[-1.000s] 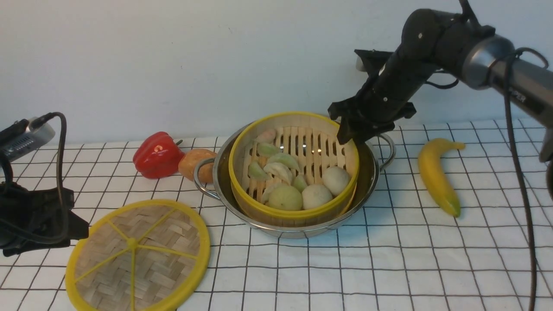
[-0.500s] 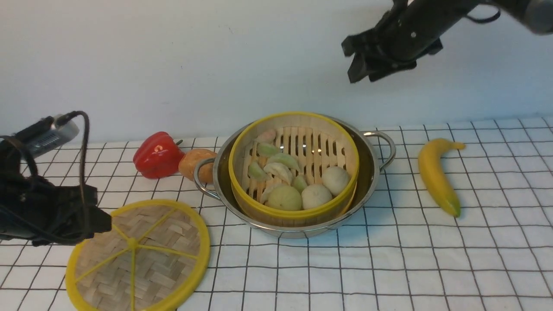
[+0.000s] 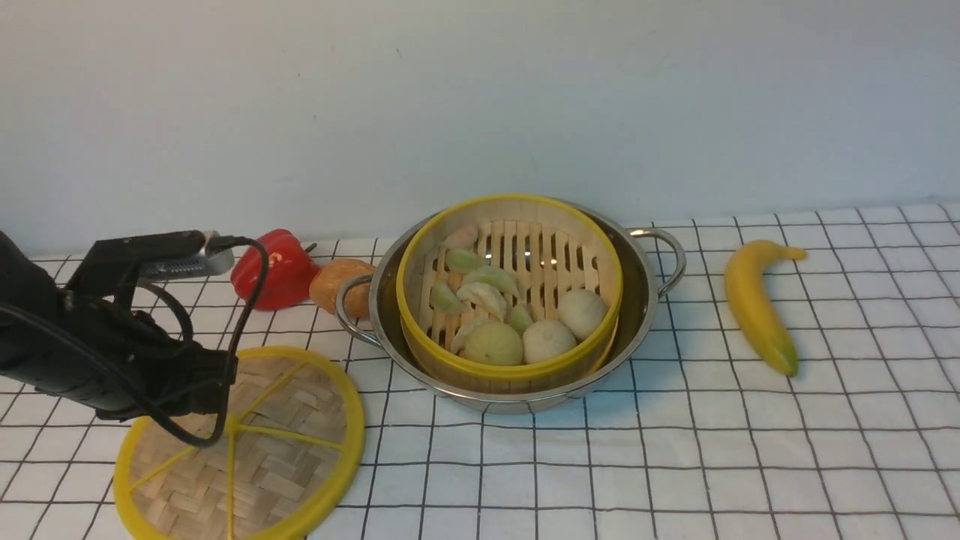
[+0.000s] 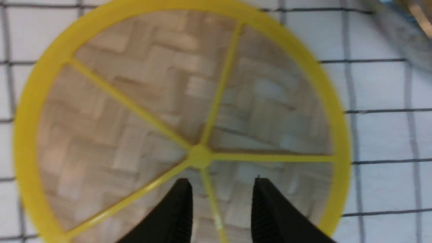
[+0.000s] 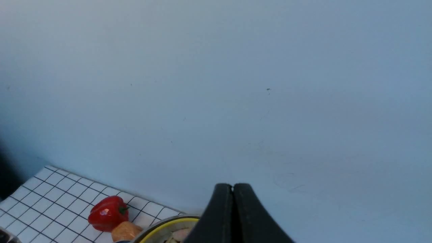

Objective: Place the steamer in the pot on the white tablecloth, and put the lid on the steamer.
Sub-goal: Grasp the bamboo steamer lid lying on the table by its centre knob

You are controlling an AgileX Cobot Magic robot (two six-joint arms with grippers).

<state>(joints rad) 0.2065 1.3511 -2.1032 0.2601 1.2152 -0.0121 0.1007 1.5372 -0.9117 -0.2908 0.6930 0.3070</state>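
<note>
A plain pale wall (image 3: pixel 480 97) closes the back of the scene, bare and evenly lit, and meets the table in a straight line. The whole surface is covered by a white cloth (image 3: pixel 712 465) ruled into squares by thin black lines, which waver a little where the fabric is not quite flat.

Near the middle of the cloth, toward the wall, stands the pot (image 3: pixel 646 300), with one loop handle to each side. The steamer (image 3: pixel 510 373) sits inside it, its yellow rim standing above the steel rim. Dumplings (image 3: pixel 480 289) lie on the left of its slatted floor and buns (image 3: pixel 547 337) along the near side.

The lid (image 3: pixel 300 450) lies flat on the cloth at the near left, apart from the pot. A red pepper (image 3: pixel 274 274) and a brown round fruit (image 3: pixel 337 281) sit close to the wall; the fruit is just beside the pot's left handle. A banana (image 3: pixel 754 304) lies to the right, well apart from the pot.

The left gripper (image 4: pixel 221 182) hangs over the lid near its centre knob, jaws apart with nothing between them, one yellow spoke showing in the gap. It does not touch the weave. The right gripper (image 5: pixel 233 187) is outside the front view; its own camera shows it raised, facing the wall, jaws pressed together and empty.
</note>
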